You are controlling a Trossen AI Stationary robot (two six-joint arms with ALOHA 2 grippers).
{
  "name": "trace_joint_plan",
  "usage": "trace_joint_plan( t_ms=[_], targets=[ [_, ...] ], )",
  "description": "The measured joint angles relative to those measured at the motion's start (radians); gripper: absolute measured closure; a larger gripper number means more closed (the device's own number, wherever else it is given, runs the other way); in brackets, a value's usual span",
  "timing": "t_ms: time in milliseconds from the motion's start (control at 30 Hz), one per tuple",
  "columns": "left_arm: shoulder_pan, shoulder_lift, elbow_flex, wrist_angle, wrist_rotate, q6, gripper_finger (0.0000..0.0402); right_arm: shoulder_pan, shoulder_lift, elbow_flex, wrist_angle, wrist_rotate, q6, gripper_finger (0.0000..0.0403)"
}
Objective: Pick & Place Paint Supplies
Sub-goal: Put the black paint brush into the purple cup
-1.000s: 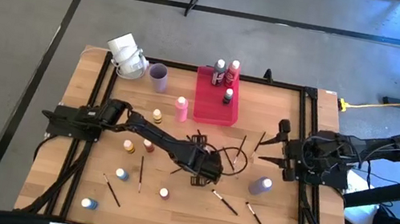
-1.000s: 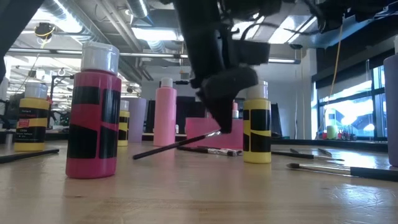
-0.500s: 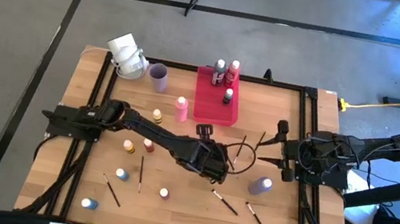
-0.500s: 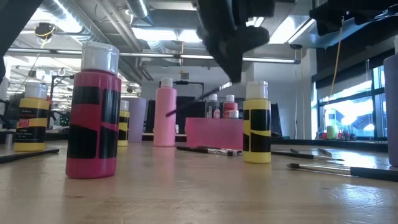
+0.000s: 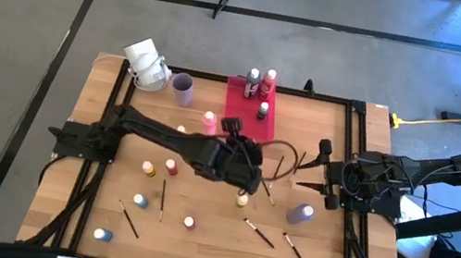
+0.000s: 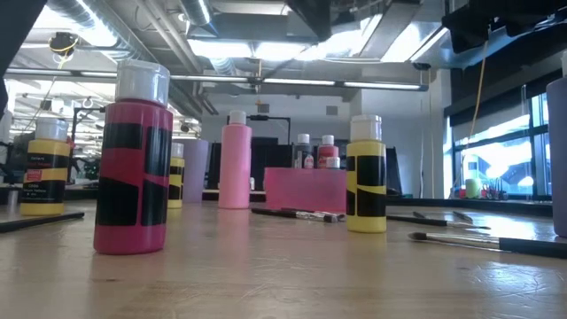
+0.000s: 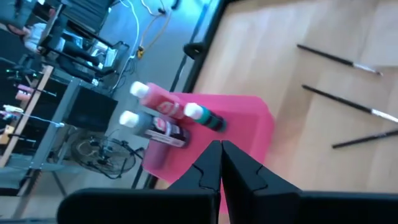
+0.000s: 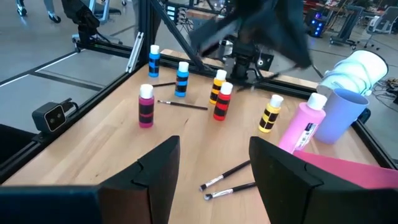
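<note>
the left arm reaches across the middle of the wooden table (image 5: 84, 217), its left claw (image 5: 232, 129) lifted above the surface just near of the pink-red rectangular plastic tray (image 5: 245, 124). in the left wrist view the two dark fingers (image 7: 208, 167) are pressed together, clenched, and whether a thin brush is pinched between them cannot be told. three small light-capped paint bottles (image 5: 259, 84) stand at the far end of the tray. a pink paint bottle (image 5: 210, 122) stands just left of the tray, with a lilac plastic cup (image 5: 183, 89) farther off toward the far left corner. more small bottles in orange, red and blue (image 5: 140, 200) stand well apart over the left half of the table, and a purple bottle (image 5: 300, 215) stands toward the right. thin dark pale-tipped paintbrushes (image 5: 162, 200) lie scattered on the near part of the table and near the centre. the right arm waits at the right edge of the table, its right claw (image 5: 321, 170) released, the fingers (image 8: 280, 174) about half open.
</note>
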Motion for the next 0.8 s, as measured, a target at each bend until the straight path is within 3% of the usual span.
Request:
trace_joint_plan(
  t_ms=[300, 800],
  targets=[
    [0.026, -0.139, 0.0, -0.028, 0.037, 0.08, 0.04, 0.0, 0.053, 0.0, 0.019, 0.0, 0.0, 0.0206],
    [0.169, -0.364, -0.041, -0.165, 0.003, 0.021, 0.04, 0.0, 0.105, 0.0, 0.039, -0.007, 0.002, 0.0206]
  ],
)
